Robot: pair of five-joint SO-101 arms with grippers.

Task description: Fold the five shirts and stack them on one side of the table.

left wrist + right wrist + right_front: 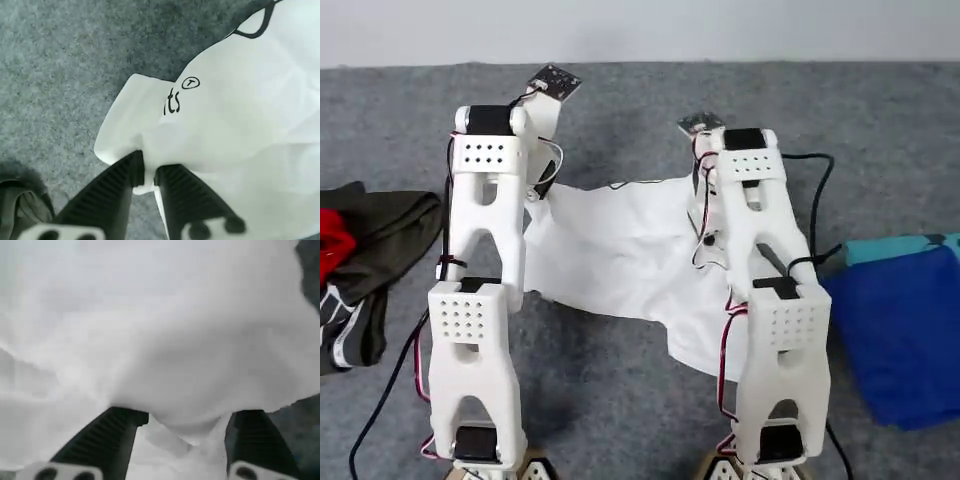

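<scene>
White shirt (610, 250): thin cloth, matt, creased. Blue shirt (900, 330): soft matt cloth. Desk (620, 410): grey covering, rough, felt-like. Arms (480, 230): white plastic, smooth, perforated panels. Fingers (117, 185): black plastic, ribbed, matt.

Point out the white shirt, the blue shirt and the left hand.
white shirt (610, 250), high view, middle of the spread cloth.
blue shirt (900, 335), high view, middle of its top face.
left hand (148, 170), left wrist view, between its fingertips, at the shirt's edge.
</scene>
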